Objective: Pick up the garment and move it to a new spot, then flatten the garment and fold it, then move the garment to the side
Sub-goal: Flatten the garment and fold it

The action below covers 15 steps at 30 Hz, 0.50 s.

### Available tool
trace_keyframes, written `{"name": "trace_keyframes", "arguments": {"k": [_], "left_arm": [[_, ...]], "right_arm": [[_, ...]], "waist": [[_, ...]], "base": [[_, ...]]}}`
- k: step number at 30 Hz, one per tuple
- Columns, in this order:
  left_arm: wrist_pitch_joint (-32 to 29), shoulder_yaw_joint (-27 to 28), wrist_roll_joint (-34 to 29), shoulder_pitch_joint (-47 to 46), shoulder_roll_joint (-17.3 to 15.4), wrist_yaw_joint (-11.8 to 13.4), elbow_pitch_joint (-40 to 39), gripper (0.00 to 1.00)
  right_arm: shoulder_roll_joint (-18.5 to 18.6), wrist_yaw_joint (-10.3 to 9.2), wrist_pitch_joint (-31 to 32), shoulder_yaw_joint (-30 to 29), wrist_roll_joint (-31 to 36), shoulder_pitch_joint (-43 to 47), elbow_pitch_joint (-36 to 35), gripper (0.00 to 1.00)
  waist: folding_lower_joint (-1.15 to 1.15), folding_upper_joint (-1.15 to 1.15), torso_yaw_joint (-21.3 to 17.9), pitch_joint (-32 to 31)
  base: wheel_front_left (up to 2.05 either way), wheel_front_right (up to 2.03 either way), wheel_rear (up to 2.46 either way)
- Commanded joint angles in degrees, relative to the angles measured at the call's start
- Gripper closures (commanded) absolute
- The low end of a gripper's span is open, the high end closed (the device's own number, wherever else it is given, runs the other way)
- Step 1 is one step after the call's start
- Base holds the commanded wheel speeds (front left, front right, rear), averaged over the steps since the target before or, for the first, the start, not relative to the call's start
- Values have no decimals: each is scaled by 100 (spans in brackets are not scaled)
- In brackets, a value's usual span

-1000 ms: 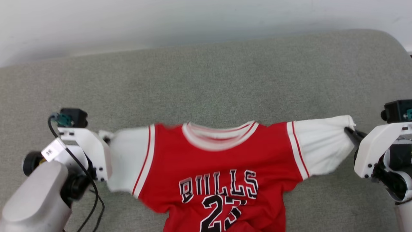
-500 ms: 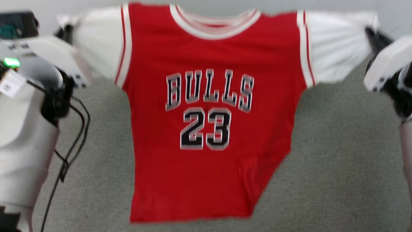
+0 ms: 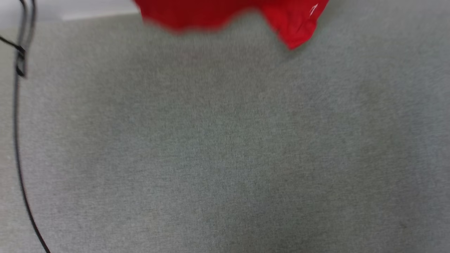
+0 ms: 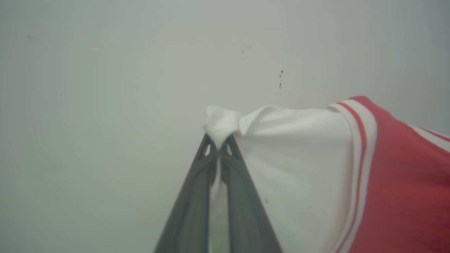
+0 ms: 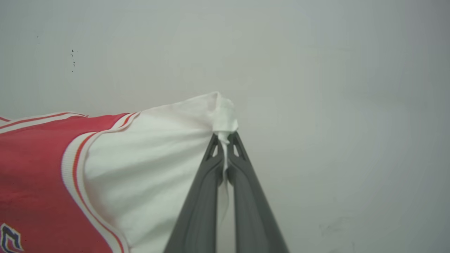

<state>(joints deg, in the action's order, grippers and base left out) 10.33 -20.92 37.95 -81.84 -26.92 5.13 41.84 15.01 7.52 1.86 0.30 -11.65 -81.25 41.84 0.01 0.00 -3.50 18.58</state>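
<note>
The garment (image 5: pixel 31 165) shows one cut-off, unreadable letter.

A blurred grey-green fabric surface (image 3: pixel 225 147) is seen, bounded at the upper left by a pale wall (image 3: pixel 70 7). Whether it is touched by the red garment (image 3: pixel 291 24) cannot be told.

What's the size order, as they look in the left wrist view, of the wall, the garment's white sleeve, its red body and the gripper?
1. pale wall
2. white sleeve
3. red body and left gripper look alike; the gripper is nearest the camera, so unranked.
</note>
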Motion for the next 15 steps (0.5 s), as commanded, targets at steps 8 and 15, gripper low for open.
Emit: {"name": "trace_keyframes", "arguments": {"k": [8,15], "left_arm": [[184,-41,-97,-1186,62,-332,525,100],[281,-156,-65,-1350,222,-687,1138,100]], "right_arm": [[14,-6,-340,332,6,-1269,538,100],[-72,-6,-578,745,-243,-1361,1018,100]], "waist": [[-1,0,54,1230],[-1,0,105,1791]], "base": [[0,0,0],[0,0,0]]}}
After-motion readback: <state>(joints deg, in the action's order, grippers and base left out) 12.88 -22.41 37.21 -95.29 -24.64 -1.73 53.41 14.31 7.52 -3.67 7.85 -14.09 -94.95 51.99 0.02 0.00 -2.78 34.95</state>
